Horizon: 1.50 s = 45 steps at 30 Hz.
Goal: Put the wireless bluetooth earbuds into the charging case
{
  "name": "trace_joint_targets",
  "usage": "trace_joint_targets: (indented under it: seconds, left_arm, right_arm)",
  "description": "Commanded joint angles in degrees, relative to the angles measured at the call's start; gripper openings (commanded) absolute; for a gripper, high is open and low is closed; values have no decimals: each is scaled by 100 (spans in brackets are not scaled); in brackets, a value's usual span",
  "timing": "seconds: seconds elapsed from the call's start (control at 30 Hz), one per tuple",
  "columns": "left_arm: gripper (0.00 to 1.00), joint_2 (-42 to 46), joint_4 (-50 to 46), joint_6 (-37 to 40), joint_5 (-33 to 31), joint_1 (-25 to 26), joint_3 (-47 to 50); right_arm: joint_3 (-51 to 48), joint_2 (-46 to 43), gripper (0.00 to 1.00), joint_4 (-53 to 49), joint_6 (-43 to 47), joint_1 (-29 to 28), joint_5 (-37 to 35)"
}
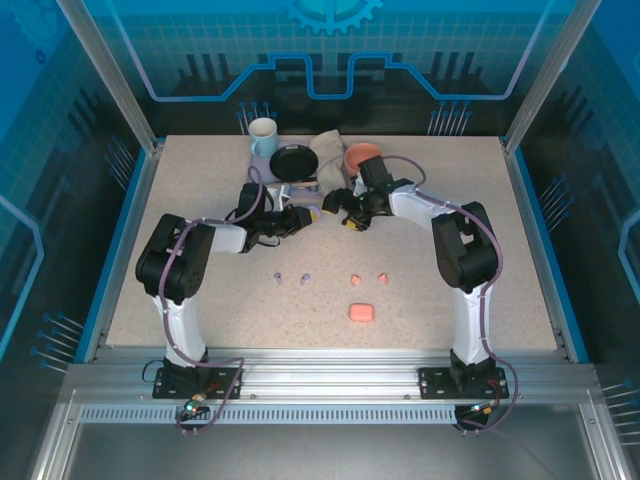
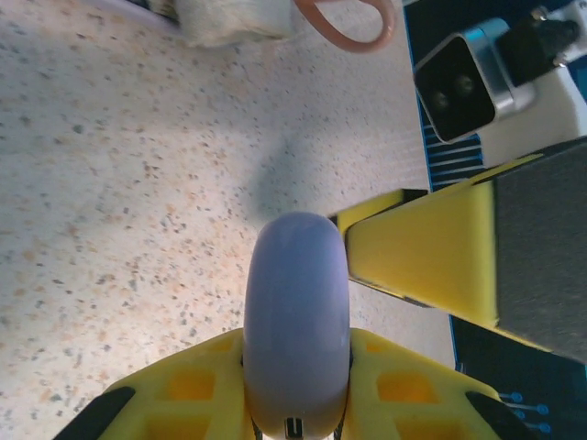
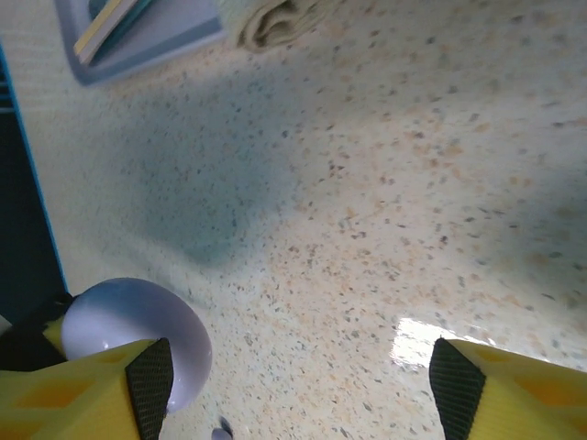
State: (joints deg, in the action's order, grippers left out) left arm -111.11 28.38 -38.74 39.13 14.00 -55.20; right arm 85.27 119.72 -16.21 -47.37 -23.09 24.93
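My left gripper (image 2: 295,353) is shut on a lavender pebble-shaped charging case (image 2: 295,275), held on edge above the table between the yellow fingers. My right gripper (image 3: 303,394) stands open right beside it; its left pad (image 3: 151,385) is close against the lavender case (image 3: 124,325), touching or not I cannot tell. Both grippers meet at mid-table, left gripper (image 1: 312,213) and right gripper (image 1: 348,218). Nearer the arm bases lie two purple earbuds (image 1: 278,275) (image 1: 304,276) and two pink earbuds (image 1: 356,278) (image 1: 382,277). A pink case (image 1: 361,313) lies shut in front of them.
At the back stand a light blue mug (image 1: 263,133), a black dish (image 1: 293,162) on a bluish tray (image 3: 138,27), a folded cloth (image 1: 328,152) and an orange bowl (image 1: 362,157). Blue walls and metal posts frame the speckled table (image 1: 200,320).
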Motion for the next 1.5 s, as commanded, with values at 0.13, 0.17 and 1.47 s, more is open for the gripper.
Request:
trace_joint_targets:
  seconds: [0.13,0.17,1.47]
  left_arm:
    - [10,265,-498,363,416,-37,-228]
    - [10,257,-485,350,419,-38,-232]
    - [8,816,-328,216,538,-43,-212]
  right_arm:
    - [-116,-143,75,904,458,42,732]
    - [-109,-132,75,870,466,33,744]
    - [-716,-475,66,855,282,455,1149]
